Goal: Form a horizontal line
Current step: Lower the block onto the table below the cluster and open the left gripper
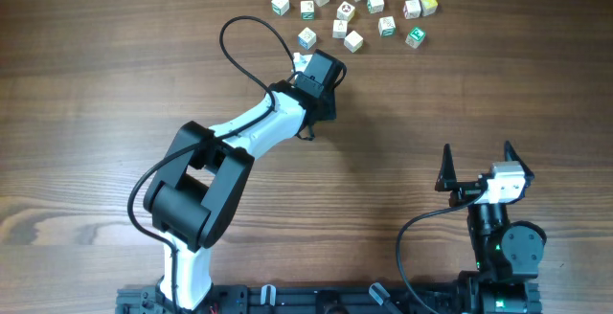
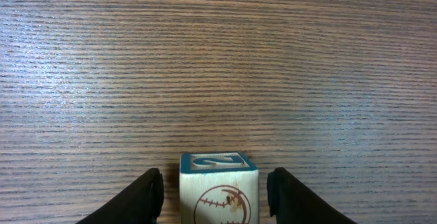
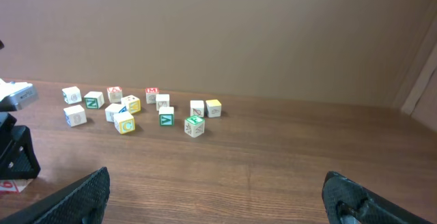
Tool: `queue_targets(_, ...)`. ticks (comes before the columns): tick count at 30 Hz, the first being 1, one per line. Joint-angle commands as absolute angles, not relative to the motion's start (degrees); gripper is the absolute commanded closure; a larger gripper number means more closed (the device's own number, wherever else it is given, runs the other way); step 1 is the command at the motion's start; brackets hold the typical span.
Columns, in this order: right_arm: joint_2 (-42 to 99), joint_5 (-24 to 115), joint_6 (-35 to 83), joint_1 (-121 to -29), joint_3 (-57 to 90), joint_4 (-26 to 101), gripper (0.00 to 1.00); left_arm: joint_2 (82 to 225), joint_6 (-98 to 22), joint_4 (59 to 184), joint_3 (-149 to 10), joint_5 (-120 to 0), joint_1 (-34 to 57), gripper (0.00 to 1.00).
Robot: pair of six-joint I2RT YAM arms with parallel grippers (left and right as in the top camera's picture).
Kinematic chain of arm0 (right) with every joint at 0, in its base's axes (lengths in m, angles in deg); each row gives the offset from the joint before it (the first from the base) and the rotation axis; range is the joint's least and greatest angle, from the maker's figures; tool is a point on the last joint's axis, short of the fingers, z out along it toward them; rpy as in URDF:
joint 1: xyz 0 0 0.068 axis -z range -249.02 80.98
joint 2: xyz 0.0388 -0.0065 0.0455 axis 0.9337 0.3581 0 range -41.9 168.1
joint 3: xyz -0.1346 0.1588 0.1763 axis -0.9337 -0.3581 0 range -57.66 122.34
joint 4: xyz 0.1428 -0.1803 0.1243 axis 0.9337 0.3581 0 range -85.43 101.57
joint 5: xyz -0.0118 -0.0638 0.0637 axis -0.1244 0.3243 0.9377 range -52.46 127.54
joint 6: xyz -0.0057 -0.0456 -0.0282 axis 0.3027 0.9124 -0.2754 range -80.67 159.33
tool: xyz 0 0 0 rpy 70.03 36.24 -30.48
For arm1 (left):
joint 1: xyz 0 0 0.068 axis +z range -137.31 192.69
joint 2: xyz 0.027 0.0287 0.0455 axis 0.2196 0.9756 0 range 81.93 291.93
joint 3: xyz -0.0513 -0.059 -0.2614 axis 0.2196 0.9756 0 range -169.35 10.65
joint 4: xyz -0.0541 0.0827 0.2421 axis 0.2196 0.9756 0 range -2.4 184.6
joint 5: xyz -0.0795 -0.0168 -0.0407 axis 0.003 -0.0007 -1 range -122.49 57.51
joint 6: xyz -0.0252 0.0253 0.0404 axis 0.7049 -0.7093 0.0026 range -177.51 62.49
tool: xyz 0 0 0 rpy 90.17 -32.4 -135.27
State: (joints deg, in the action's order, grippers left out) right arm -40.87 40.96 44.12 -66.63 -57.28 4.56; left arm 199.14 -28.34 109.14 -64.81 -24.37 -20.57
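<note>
My left gripper (image 1: 321, 75) is at the table's middle back, pointing down. In the left wrist view its jaws (image 2: 215, 179) are open, one on each side of a whitish letter cube (image 2: 218, 193) with a blue top and a red baseball drawing. There is a small gap on both sides, and the cube stands on the wood. That cube is hidden under the gripper in the overhead view. No row of touching cubes shows in any view. My right gripper (image 1: 476, 166) is open and empty at the front right, and its jaws (image 3: 218, 183) are spread wide.
Several loose letter cubes (image 1: 354, 17) lie scattered along the table's back edge, just beyond my left gripper. They also show in the right wrist view (image 3: 136, 104). A black cable (image 1: 244, 27) loops from the left arm.
</note>
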Motion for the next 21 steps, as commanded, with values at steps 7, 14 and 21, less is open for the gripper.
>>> queue_targets(7, -41.37, 41.49, 43.77, -66.91, -57.36, 4.47, 0.0, 200.25, -28.8, 108.94, -64.22, -23.87, -20.31, 0.21)
queue_targets(14, -41.37, 41.49, 43.8, -66.91, -57.36, 4.45, 0.0, 200.25, -28.82, 108.94, -64.22, -23.87, -20.31, 0.28)
queue_targets(21, -41.37, 41.51, 43.8, -66.91, -57.36, 4.47, 0.0, 200.25, -28.82, 108.96, -64.22, -23.87, -20.31, 0.37)
